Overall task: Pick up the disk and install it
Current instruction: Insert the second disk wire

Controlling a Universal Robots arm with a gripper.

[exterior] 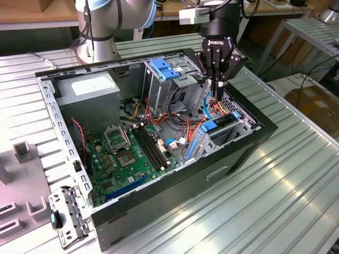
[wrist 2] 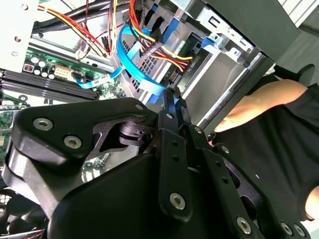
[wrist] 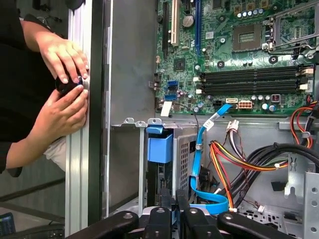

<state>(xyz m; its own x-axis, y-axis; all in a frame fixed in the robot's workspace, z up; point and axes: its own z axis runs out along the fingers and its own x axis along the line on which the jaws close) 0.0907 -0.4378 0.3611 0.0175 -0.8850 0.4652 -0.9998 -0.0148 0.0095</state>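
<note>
1. Disk (exterior: 218, 126): stands on edge in the low drive bay at the exterior view's right end of the case, blue rail end uppermost. Lies to the exterior camera's side of the fingertips, not touching them. Long axis judged to run down into the bay; depth of seating cannot be told.
2. Exterior view's left: grey power supply (exterior: 87, 90) in the far corner, well apart from the work.
3. Next rightward: motherboard (exterior: 127, 153) flat on the case floor, memory slots bare.
4. Centre: tall metal cage (exterior: 159, 87) with blue latch (exterior: 163, 69) on top, just beside the gripper's path.
5. Blue ribbon cable (exterior: 207, 106) and orange-yellow power leads (exterior: 198, 129) loop between tall cage and bay, close to the disk's near edge. Judged the likeliest snag.
6. Gripper (exterior: 219, 87): hangs tilted beside the bay, fingers drawn together, something likely between them. The second wrist view (wrist 2: 173, 97) shows the blue ribbon cable at the fingertips.
7. First wrist view: blue rail end (wrist: 159, 147) ahead of the fingertips; a person's hands (wrist: 62, 84) on the aluminium rail (wrist: 79, 164) outside the case wall.
</note>
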